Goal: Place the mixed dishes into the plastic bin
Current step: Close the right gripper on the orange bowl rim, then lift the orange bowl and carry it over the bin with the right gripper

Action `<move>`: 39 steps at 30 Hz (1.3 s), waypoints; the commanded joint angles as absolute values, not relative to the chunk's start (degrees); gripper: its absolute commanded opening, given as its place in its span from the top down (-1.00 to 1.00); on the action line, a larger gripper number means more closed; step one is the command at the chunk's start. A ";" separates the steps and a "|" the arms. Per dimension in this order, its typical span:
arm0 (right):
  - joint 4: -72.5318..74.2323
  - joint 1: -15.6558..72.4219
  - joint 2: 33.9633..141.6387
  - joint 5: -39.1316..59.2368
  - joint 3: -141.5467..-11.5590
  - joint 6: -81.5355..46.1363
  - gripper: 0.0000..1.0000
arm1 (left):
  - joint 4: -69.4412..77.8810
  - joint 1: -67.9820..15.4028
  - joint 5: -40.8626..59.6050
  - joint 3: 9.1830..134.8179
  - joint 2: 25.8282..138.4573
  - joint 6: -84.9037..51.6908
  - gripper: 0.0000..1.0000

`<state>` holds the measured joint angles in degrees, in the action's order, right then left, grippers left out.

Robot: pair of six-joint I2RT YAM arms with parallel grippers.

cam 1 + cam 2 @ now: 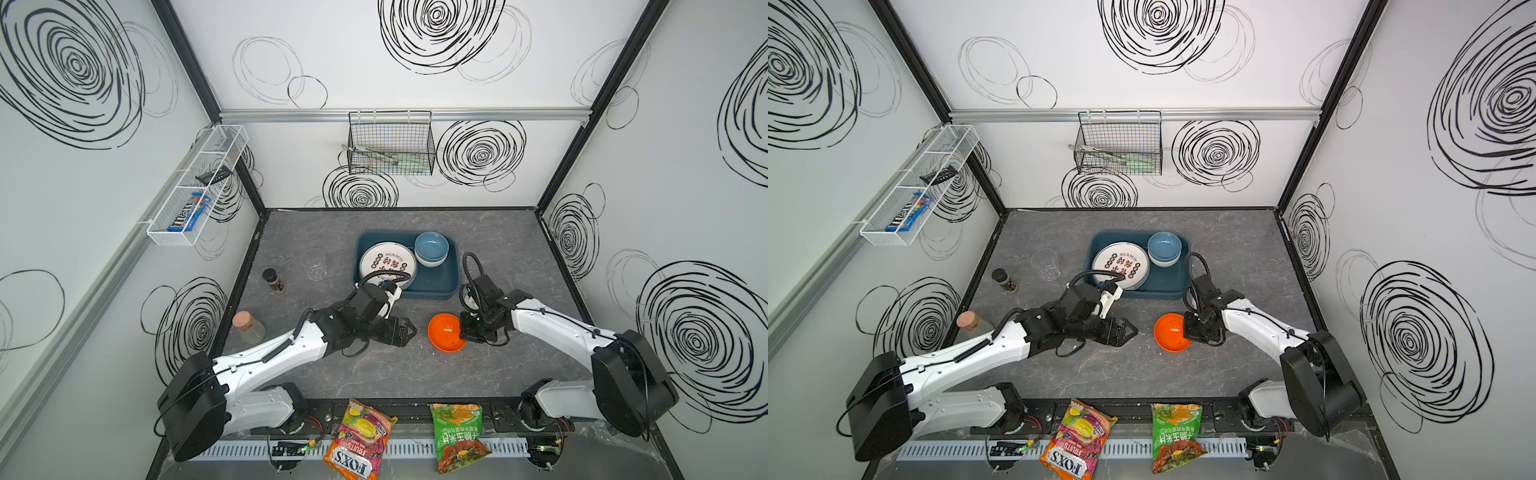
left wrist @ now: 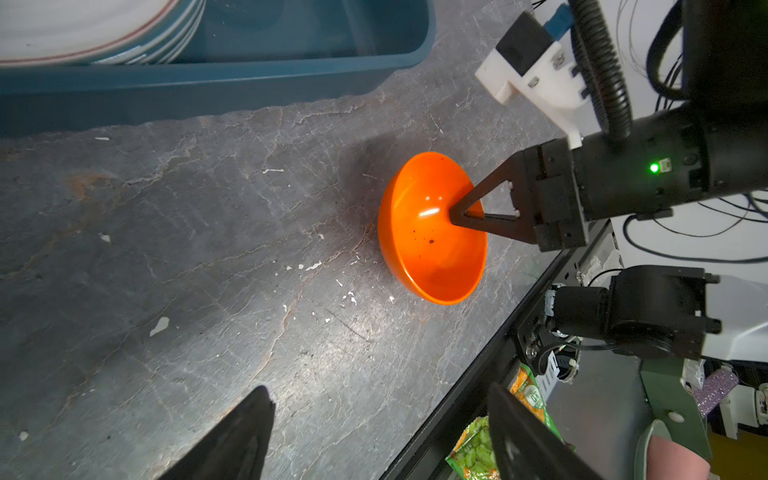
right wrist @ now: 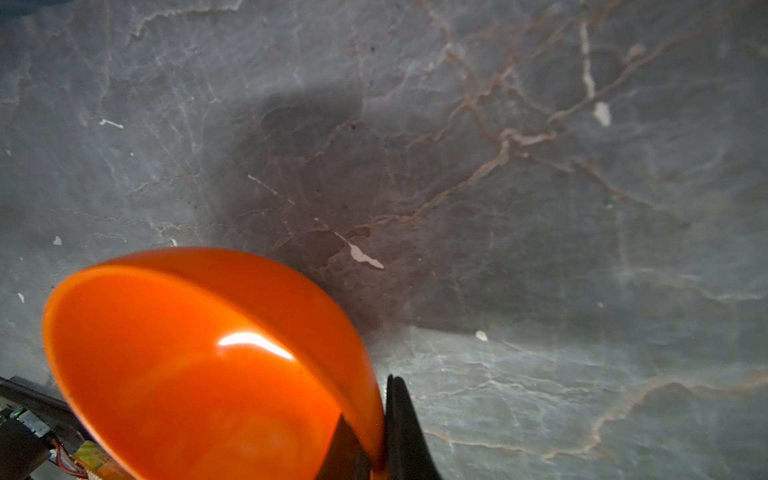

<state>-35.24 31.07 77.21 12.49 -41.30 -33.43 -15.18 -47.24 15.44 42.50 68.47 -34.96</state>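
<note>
The right gripper (image 1: pixel 463 332) is clamped on the rim of the orange bowl (image 1: pixel 444 332), one finger (image 3: pixel 347 451) inside the bowl and the other (image 3: pixel 401 432) pressed against its outer wall. The bowl is roughly upright, with its opening facing up. It is over the grey table (image 1: pixel 415 374), just near of the bin's near right corner. Its lower edge may be touching the table, but the views do not settle that.

The left gripper (image 1: pixel 411 331) hangs over the table just left of the bowl, its fingers wide apart and holding nothing.

The teal bin (image 1: pixel 432 295) sits toward the far middle of the table. It holds a stack of plates (image 1: pixel 386 262) on its left side and a blue bowl (image 1: pixel 431 245) in its far right corner. A clear cup (image 1: pixel 313 264) stands on the table left of the bin.
</note>
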 commanded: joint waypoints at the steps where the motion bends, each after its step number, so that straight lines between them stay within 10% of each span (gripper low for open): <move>1: -36.14 32.46 77.88 11.33 -44.44 -34.06 0.88 | -13.62 -47.31 14.46 41.41 67.22 -35.06 -0.69; 39: -48.91 24.38 96.62 10.48 -84.65 -22.61 0.96 | -16.09 -25.67 18.41 36.06 51.11 -40.58 -0.72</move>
<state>-46.68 25.06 95.22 10.90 -81.32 -23.68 -16.78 -27.14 16.51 36.80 51.86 -40.01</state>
